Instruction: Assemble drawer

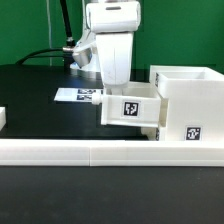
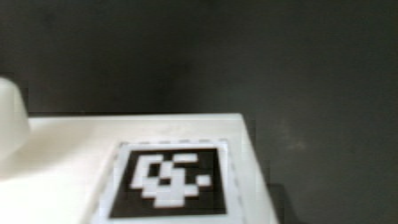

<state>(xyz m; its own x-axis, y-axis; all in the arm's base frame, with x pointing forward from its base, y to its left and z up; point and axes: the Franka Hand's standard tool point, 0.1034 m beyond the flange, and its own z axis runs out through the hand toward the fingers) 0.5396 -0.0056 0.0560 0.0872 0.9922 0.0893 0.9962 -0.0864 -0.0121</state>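
**Tray under gripper, beside box shell**

Smooth white plastic tray [image 1: 130, 110], boxy, square tag on its near face, is seen directly under the gripper [image 1: 112, 82], touching or just beside the larger box shell [image 1: 190, 105] on the exterior view's right. Finger state cannot be told: tips are hidden. Low white border wall [image 1: 100, 152] runs along the near edge. Marker board [image 1: 80, 95] lies flat behind. Matte black table [image 1: 35, 100] is open on the exterior view's left. In the wrist view, the tagged tray face [image 2: 169, 175] is blurred

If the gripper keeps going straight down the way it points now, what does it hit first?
Most likely the tagged tray right beneath the gripper; the wrist view shows its tagged white face close ahead. The fingertips are hidden, so they may already be touching it; depth is unclear.
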